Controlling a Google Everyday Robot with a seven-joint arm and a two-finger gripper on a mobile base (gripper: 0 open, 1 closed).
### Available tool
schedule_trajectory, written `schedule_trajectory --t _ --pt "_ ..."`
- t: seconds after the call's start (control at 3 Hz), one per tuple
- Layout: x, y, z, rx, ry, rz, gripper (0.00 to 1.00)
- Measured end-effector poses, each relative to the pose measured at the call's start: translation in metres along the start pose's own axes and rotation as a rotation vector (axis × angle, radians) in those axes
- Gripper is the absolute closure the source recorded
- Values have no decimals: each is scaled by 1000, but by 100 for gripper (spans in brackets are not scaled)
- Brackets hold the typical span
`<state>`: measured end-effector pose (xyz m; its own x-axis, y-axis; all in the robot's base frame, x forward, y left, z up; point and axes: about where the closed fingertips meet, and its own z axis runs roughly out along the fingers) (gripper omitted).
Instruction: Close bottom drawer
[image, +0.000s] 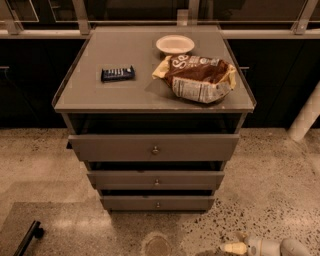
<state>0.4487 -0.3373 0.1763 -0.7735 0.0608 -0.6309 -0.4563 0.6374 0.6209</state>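
The bottom drawer (157, 202) sits lowest of three drawers in the cabinet (65, 100). Its long axis runs left to right and its front faces the camera. Its front is slim and grey-brown with one small round knob (158, 204) at centre, and it seems slightly pulled out. On top lie one bowl (174, 44), one chip bag (197, 77) and one dark wrapped bar (117, 73). The gripper (232, 247) lies low by the floor at lower right; whether it is apart or together cannot be told.
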Motion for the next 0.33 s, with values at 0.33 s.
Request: schedule_trajectory --t 0.33 --pt "0 0 0 0 0 0 0"
